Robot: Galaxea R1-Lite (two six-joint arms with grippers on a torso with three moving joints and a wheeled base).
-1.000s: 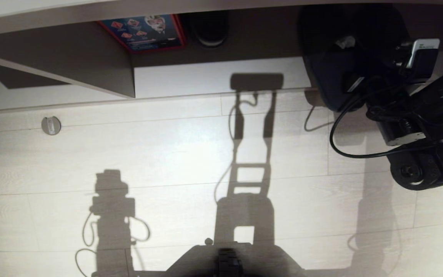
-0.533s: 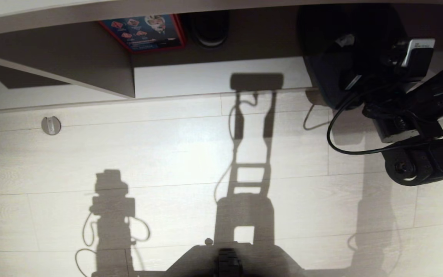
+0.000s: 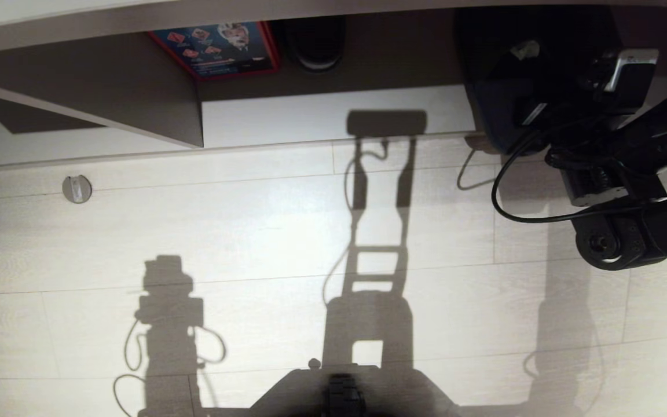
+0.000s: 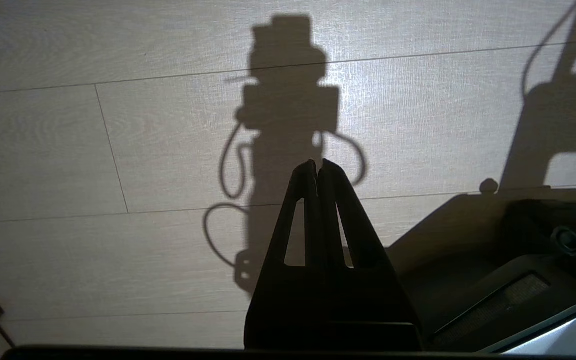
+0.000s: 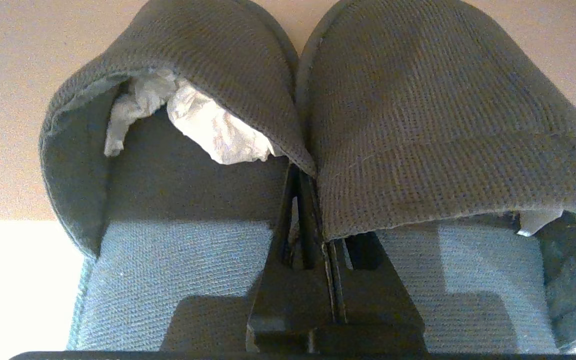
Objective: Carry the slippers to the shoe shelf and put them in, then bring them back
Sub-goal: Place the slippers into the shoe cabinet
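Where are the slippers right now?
In the head view's upper right, the slippers hang from the shut right claw at the shoe shelf opening.

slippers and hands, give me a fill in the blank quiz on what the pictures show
1. The right hand is shut on the inner edges of the two ____.
2. White crumpled ____ shows inside one of the slippers.
3. The left hand hangs shut over the pale wood ____.
4. In the head view, the slippers sit at the ____ end of the shoe shelf.

Missing words: slippers; paper; floor; right
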